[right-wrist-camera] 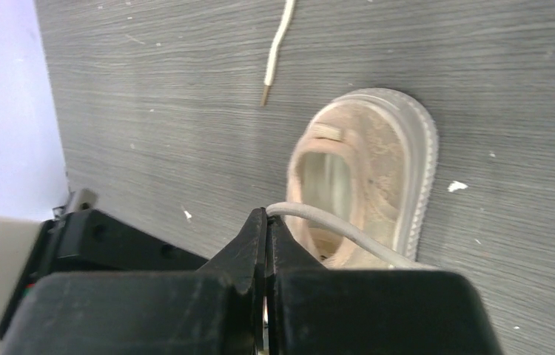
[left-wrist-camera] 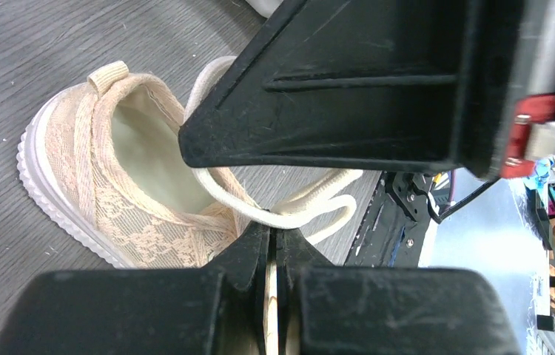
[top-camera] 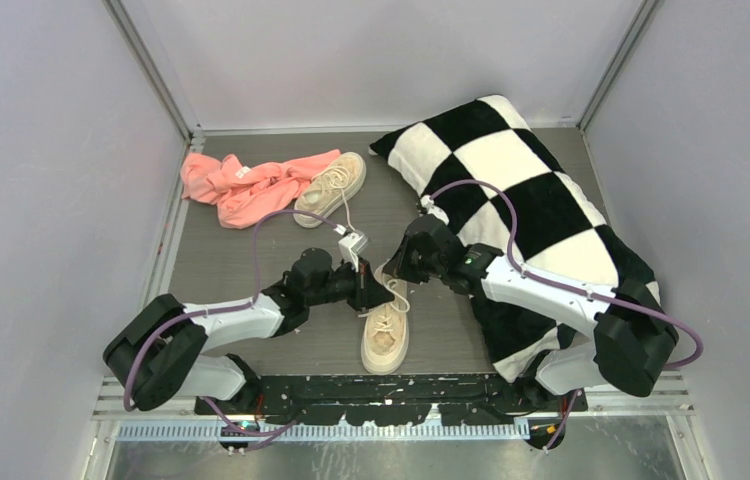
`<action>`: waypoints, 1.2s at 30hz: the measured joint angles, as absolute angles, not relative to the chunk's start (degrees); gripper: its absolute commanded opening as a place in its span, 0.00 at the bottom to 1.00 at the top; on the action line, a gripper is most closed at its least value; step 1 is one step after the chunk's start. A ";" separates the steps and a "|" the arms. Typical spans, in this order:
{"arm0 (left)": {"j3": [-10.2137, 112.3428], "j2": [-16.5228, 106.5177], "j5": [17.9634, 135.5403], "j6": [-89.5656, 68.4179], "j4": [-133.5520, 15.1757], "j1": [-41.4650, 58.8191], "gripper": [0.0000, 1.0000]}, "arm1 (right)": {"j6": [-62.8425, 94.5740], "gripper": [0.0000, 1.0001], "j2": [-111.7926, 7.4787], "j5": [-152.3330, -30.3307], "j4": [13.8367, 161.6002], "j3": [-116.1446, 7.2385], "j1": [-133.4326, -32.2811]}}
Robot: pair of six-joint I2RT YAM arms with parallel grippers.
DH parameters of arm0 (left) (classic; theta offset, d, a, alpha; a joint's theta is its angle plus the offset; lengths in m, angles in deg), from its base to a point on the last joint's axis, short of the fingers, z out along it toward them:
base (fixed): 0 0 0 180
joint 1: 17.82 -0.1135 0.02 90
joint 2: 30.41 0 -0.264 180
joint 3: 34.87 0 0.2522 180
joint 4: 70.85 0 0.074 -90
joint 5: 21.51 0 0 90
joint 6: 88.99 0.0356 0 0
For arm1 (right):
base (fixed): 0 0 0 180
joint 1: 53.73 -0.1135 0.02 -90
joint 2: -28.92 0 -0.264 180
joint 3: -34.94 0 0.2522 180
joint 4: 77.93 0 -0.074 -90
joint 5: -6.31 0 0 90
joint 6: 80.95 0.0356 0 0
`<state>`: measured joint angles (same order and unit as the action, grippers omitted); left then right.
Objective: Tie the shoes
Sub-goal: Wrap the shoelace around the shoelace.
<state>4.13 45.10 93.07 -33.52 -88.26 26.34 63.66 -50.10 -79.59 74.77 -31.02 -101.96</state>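
Cream lace (left-wrist-camera: 300, 216) sits clamped in the left gripper (left-wrist-camera: 273, 240) and the right gripper (right-wrist-camera: 266, 222) over the near shoe (top-camera: 386, 335) (lying between the arms); uneven pulling could slip a strand free or drag that shoe.

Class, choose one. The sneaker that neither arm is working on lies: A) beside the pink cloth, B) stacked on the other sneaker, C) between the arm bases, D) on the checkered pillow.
A: the far sneaker sits at the edge of the pink cloth, apart from the pillow.
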 measured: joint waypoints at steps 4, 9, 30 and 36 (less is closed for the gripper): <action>3.78 44.66 93.09 -33.50 -88.24 26.34 0.00 | 63.90 0.01 -50.08 -78.76 74.53 -28.90 -100.93; 3.39 44.31 93.07 -33.52 -88.29 26.36 0.00 | 63.68 0.01 -49.95 -78.63 73.83 -27.02 -99.36; 2.66 43.35 92.52 -33.52 -88.33 26.38 0.00 | 64.73 0.00 -39.98 -83.51 72.92 -20.86 -99.25; 2.66 43.63 92.52 -33.52 -88.35 26.43 0.00 | 64.95 0.01 -41.47 -87.83 73.81 -20.80 -99.25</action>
